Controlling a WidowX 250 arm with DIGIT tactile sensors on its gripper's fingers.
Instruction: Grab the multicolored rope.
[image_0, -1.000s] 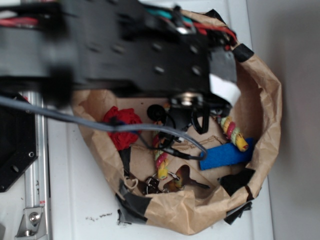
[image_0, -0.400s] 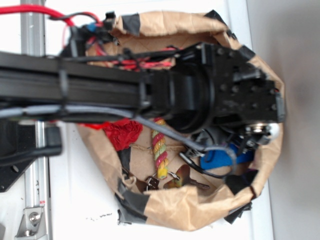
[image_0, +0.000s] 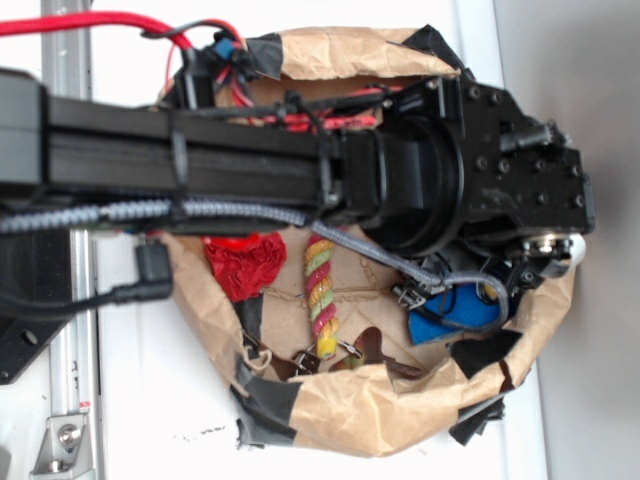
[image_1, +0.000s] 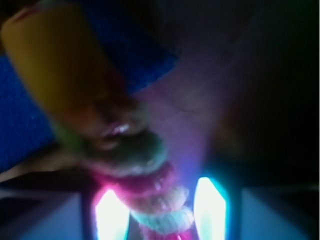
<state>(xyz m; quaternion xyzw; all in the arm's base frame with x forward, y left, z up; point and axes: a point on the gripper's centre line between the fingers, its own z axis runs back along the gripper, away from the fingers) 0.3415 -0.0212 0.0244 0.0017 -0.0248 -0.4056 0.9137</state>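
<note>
Flanking multicolored rope (image_1: 145, 195), jaws parted.

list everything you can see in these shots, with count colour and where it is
multicolored rope: one, red, yellow, pale green and pink with a yellow tip, lying in the middle of the bag; the wrist view shows it blurred, close up
red crumpled ball: one, red, left of the rope in the bag
blue strip: one, blue, right side of the bag, partly under the arm
metal clips: a few, dark and silvery, near the bag's lower wall
paper bag: one, brown with black tape patches, on the white surface
robot arm: one, black, stretched across the bag
gripper: one, jaws either side of the rope; whether closed is unclear
</note>
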